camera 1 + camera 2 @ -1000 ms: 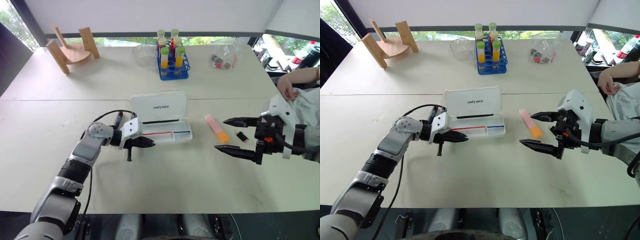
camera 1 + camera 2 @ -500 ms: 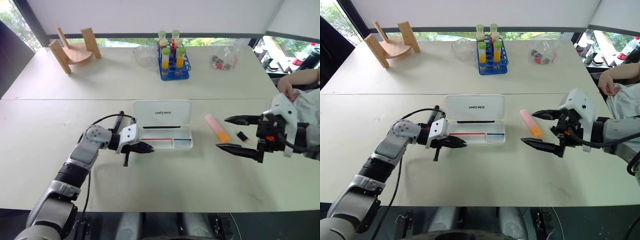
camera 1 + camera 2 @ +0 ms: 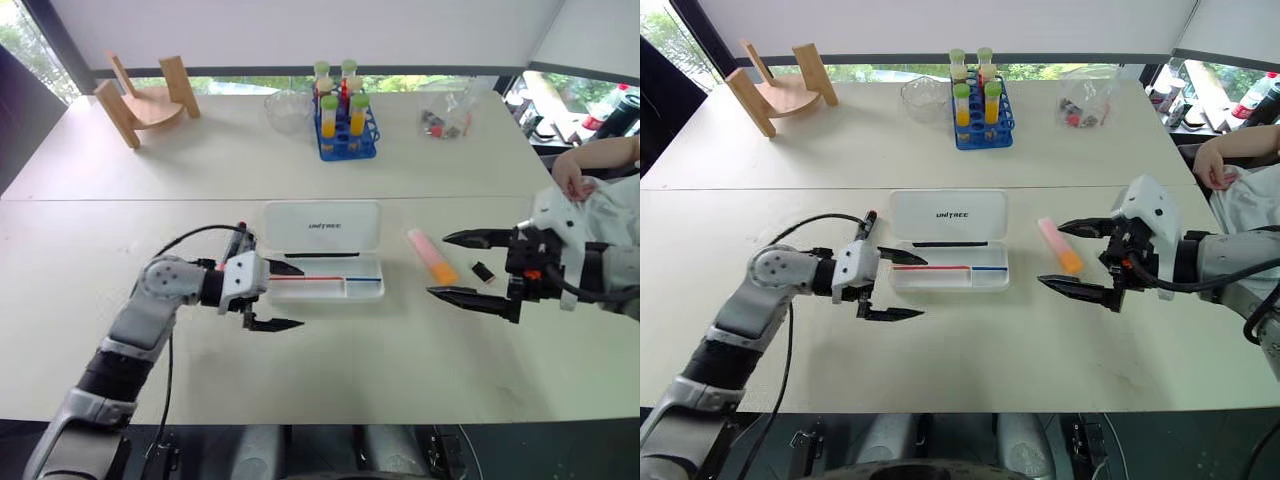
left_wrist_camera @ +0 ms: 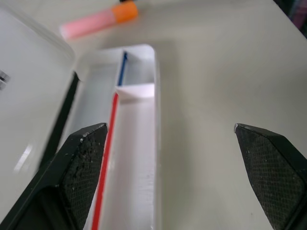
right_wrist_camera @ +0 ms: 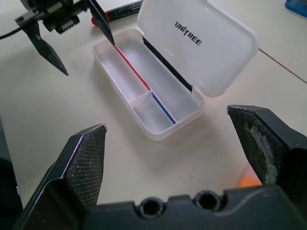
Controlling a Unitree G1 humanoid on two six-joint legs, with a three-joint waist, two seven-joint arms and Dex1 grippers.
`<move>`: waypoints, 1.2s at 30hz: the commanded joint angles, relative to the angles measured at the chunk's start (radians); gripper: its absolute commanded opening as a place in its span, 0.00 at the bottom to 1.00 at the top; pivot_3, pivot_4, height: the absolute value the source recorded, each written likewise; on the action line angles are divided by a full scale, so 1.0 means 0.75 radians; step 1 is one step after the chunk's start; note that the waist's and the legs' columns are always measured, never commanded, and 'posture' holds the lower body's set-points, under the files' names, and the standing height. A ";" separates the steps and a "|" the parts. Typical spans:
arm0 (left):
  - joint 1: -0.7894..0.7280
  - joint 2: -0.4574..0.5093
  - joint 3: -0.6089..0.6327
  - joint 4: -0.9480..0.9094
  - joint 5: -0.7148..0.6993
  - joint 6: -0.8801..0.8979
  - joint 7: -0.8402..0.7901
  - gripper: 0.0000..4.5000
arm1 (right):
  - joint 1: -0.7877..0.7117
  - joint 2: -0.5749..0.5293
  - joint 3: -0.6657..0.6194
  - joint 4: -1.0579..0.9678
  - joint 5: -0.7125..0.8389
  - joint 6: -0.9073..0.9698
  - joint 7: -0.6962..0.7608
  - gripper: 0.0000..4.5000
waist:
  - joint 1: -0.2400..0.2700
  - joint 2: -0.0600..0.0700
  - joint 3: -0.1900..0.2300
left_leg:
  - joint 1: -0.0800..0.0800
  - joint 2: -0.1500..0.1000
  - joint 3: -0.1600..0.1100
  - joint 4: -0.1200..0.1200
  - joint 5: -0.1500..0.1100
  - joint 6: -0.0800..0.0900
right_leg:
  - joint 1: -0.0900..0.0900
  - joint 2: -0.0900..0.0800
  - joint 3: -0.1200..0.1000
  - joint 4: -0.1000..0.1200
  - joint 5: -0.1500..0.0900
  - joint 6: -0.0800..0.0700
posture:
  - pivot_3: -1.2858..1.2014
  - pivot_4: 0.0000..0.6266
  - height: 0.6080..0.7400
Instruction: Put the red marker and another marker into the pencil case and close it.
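Observation:
The pencil case [image 3: 322, 228] lies open at mid-table, its white lid laid back and a thin red and blue line running along its tray [image 3: 325, 290]. My left gripper [image 3: 284, 295] is open at the tray's left end, with nothing between its fingers. The red marker [image 3: 238, 241], slim and mostly dark with red at one end, lies on the table behind that gripper, left of the case. The other marker [image 3: 433, 257], pink with an orange end, lies right of the case. My right gripper [image 3: 1050, 256] hovers open beside its orange end, holding nothing.
A tiny black piece [image 3: 484, 272] lies just right of the highlighter. At the back stand a wooden holder [image 3: 150, 100], a glass bowl [image 3: 288, 110], a blue rack of tubes [image 3: 347, 125] and a clear bag [image 3: 450, 118]. A person's hand [image 3: 570, 175] rests at the right edge.
My left gripper went from shut to wide open and rose a little, staying by the case's left end. The right gripper stayed where it was.

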 commanded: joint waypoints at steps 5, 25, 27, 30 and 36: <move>0.086 -0.026 0.387 -0.199 -0.107 0.385 0.534 0.99 | -0.039 0.008 0.005 0.020 -0.003 -0.037 0.023 1.00 | 0.001 0.000 0.000 | 0.000 0.000 0.000 0.000 0.000 0.000 | 0.000 0.000 0.000 0.000 0.000 0.000 | 0.52 0.24 1.00; 0.000 -0.412 0.406 0.091 -0.026 1.068 1.306 0.69 | -0.017 -0.001 -0.092 -0.067 0.071 0.041 -0.047 1.00 | 0.001 0.000 -0.002 | 0.002 -0.002 0.000 0.002 0.000 0.000 | 0.001 0.001 0.001 0.002 0.001 0.001 | 0.52 0.24 1.00; 0.018 -0.413 0.426 0.067 -0.039 1.076 1.311 0.46 | -0.021 0.001 -0.090 -0.067 0.071 0.041 -0.053 1.00 | 0.001 0.001 -0.002 | 0.003 -0.002 0.000 0.002 0.000 0.000 | 0.003 0.000 0.002 0.002 0.001 0.001 | 0.52 0.24 1.00; 0.042 -0.402 0.458 0.010 -0.052 1.076 1.318 0.15 | -0.031 0.005 -0.079 -0.063 0.069 0.038 -0.062 1.00 | 0.002 0.001 -0.002 | 0.003 -0.002 0.000 0.002 0.000 0.000 | 0.002 0.000 0.002 0.002 0.001 0.001 | 0.52 0.24 1.00; 0.066 -0.237 0.535 -0.152 -0.183 0.921 1.054 0.06 | -0.041 0.007 -0.064 -0.053 0.063 0.029 -0.062 1.00 | 0.000 0.000 -0.001 | 0.003 -0.001 0.001 0.002 0.000 0.000 | 0.001 0.001 0.002 0.002 0.001 0.001 | 0.52 0.24 1.00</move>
